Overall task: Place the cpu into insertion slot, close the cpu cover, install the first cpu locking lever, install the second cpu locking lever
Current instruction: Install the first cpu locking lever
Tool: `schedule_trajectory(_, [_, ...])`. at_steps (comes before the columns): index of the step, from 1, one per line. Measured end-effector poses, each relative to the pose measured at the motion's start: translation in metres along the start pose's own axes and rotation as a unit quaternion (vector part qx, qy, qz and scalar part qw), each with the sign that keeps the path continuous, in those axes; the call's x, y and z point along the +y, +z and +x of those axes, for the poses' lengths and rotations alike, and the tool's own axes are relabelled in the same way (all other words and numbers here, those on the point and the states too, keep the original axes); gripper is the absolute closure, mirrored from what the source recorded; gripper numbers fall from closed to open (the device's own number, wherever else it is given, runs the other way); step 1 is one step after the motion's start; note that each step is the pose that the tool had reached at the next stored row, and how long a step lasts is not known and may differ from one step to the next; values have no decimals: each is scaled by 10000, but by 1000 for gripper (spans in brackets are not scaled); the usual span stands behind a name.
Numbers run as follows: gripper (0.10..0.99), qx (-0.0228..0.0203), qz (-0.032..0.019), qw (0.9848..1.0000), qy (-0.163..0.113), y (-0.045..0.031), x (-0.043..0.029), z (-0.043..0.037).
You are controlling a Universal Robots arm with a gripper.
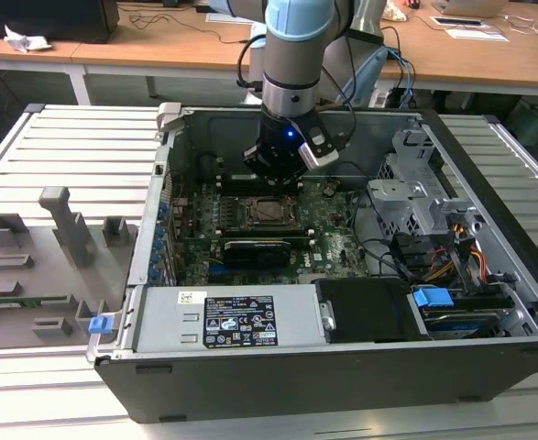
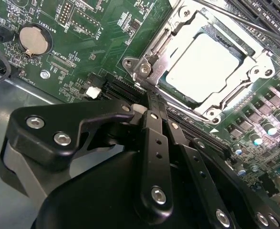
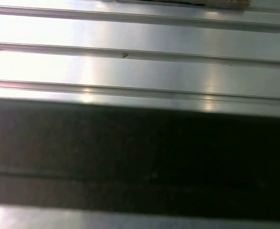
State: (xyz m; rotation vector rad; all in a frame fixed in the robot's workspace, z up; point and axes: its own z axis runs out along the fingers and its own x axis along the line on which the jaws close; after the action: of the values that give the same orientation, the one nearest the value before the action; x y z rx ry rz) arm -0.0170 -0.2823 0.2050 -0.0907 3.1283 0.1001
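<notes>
Above the cpu cover [image 1: 270, 210] is free room, hemmed by case walls [image 1: 163, 192] and drive cage [image 1: 413, 183].

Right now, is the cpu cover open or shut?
Shut. In the second wrist view the cpu cover lies flat around the cpu, whose pale face shows through its window.

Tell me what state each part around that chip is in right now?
cpu: seated in the insertion slot, face up.
cpu cover: closed over the chip.
gripper: fingers shut, empty, beside the socket.
computer case: lying open, side panel off.
</notes>
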Motion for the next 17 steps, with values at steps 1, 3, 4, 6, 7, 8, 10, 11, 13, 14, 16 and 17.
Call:
schedule_trajectory(1, [980, 1, 4, 10000, 0, 2, 0, 0])
schedule_trajectory(3, [980, 2, 9, 10000, 0, 6, -1, 1])
schedule_trajectory(4, [980, 2, 11, 10000, 0, 9, -2, 1])
schedule_trajectory(6, [980, 2, 14, 10000, 0, 16, -2, 0])
schedule_trajectory(7, [980, 1, 14, 10000, 0, 22, -2, 0])
schedule_trajectory(8, [980, -3, 5, 10000, 0, 31, 1, -2])
schedule_trajectory(10, [980, 2, 16, 10000, 0, 35, -3, -3])
schedule_trajectory(11, [980, 2, 17, 10000, 0, 34, -3, -4])
schedule_trajectory(13, [980, 0, 17, 10000, 0, -13, 0, -6])
schedule_trajectory(14, [980, 2, 18, 10000, 0, -36, 2, -6])
schedule_trajectory(16, [980, 1, 26, 10000, 0, -46, 0, -6])
schedule_trajectory(17, [980, 2, 26, 10000, 0, -47, -18, -5])
